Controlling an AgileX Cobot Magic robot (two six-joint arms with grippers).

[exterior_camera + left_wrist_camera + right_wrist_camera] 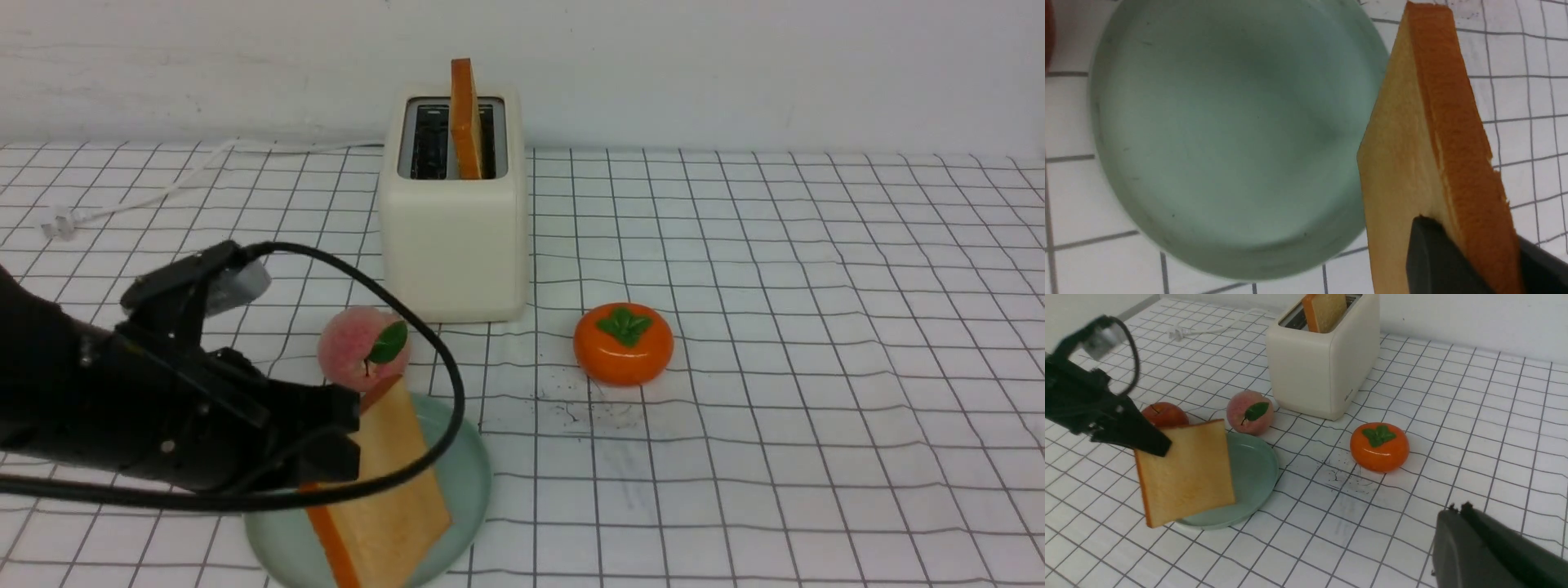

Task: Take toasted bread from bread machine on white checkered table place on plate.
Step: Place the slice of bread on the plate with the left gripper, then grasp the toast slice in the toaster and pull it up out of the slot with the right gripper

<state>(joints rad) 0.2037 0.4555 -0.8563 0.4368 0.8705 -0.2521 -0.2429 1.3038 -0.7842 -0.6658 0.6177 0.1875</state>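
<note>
Front view: left arm (122,400) reaches low, jaws gripping toasted bread (400,523) above plate (472,478); right jaws out of view.

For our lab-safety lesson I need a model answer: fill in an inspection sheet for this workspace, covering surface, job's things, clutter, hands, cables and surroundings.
Surface: white checkered table, wrinkled, dark specks near the middle.
Job's things: toast slice tilted at the plate, contact unclear; second slice standing in the bread machine.
Clutter: peach beside the plate; persimmon; red apple.
Hands: left hand shut on the toast slice; right hand shut, holding nothing.
Cables: black cable looping beside the left hand; white cord lying on the table.
Surroundings: plain white wall; nothing else seen.
</note>
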